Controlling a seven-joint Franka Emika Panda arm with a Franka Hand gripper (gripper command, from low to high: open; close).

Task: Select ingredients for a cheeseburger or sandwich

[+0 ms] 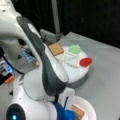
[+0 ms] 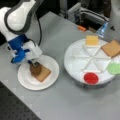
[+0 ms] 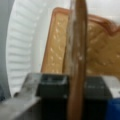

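— Nearest the wrist camera, what is seen?

— Held edge-on and upright, the patty (image 3: pixel 78 57) is seen clamped between the jaws of the gripper (image 2: pixel 33 65). Behind it a bread square (image 3: pixel 56 42) is seen lying flat on the plate (image 3: pixel 23 45).

— Where is that placed on the desk?

— In a front view the plate (image 2: pixel 27 81) is found toward the desk's left edge, with the bread (image 2: pixel 43 73) near its middle and the patty (image 2: pixel 35 69) held over the bread's upper-left part. Whether the patty touches the bread cannot be told.

— How far can the work be judged to have got?

— One bread square has been laid as a base. The patty has been fetched but not yet released. The cheese (image 2: pixel 91 40) and the second bread (image 2: pixel 112 48) are left in the tray (image 2: pixel 75 53), so roughly half may be judged done.

— What is held in the tray?

— It is divided into wedge compartments. Cheese is seen in the top wedge, bread at the upper right, a green piece (image 2: pixel 115 68) at the right and a red disc (image 2: pixel 91 78) at the bottom. The wedges on the tray's left side are seen bare. Bread (image 1: pixel 56 48), green piece (image 1: pixel 74 49) and disc (image 1: pixel 85 61) are shown again in a front view, along the tray's (image 1: pixel 75 75) rim; the cheese is hidden there by the arm (image 1: pixel 45 65).
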